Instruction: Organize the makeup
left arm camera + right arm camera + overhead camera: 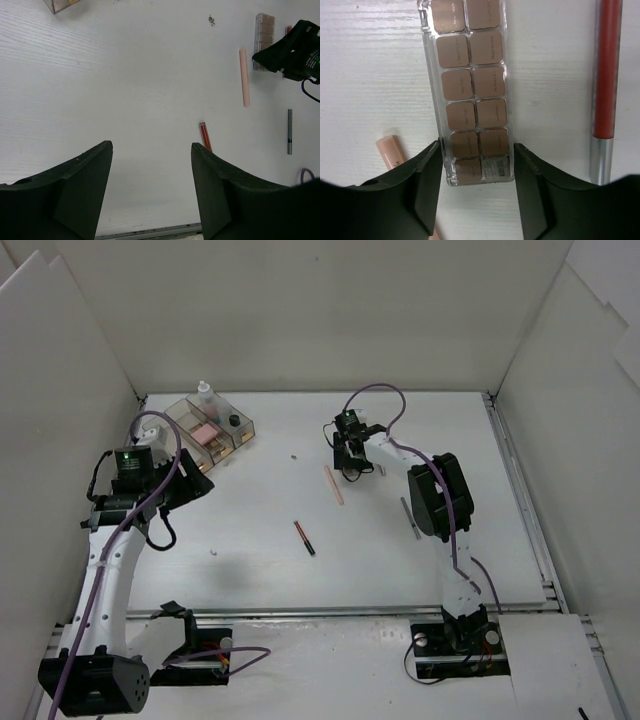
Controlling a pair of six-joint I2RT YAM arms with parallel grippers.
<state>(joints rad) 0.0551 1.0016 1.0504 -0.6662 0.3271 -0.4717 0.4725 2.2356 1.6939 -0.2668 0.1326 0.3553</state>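
Note:
A brown-tan eyeshadow palette (pixel 470 85) in a clear case lies flat on the table. My right gripper (pixel 476 150) is closed on the palette's near end. The palette also shows in the left wrist view. A red pencil with a silver end (pixel 606 75) lies right of the palette, and a pink pencil (pixel 334 483) lies left of it. Another red pencil (pixel 304 537) and a grey pencil (pixel 408 515) lie mid-table. My left gripper (pixel 152 147) is open and empty above bare table.
A clear compartmented box (pixel 210 430) stands at the back left, holding a pink pad and other small items. A white bottle (pixel 205 392) stands in it. White walls enclose the table. The left gripper (pixel 200 483) hovers just in front of the box.

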